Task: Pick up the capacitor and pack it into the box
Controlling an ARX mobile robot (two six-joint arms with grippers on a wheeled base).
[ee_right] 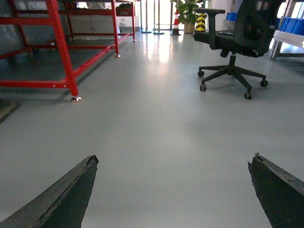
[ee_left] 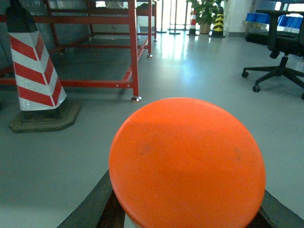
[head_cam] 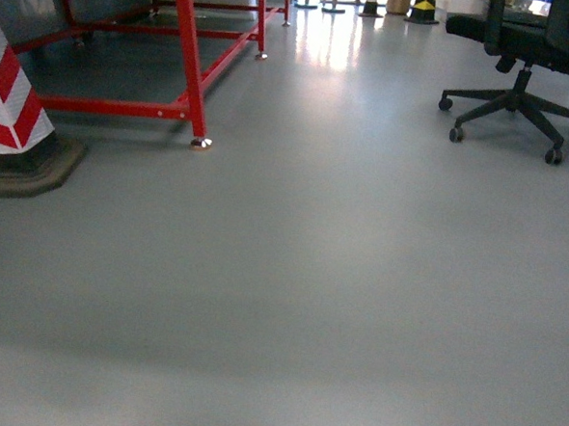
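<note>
The capacitor [ee_left: 187, 161], a bright orange rounded piece, fills the lower middle of the left wrist view. My left gripper [ee_left: 187, 202] is shut on it, with a dark finger [ee_left: 95, 202] pressed against each side. In the right wrist view my right gripper [ee_right: 175, 157] stands open over bare grey floor, nothing between its fingers. The head view shows neither gripper nor the capacitor. The box is out of view in all views.
A red steel frame [head_cam: 192, 63] stands at the left and a red-and-white striped cone [head_cam: 6, 99] on a dark base beside it. A black office chair [head_cam: 524, 83] on castors is at the right. Grey floor [head_cam: 308, 301] spreads ahead.
</note>
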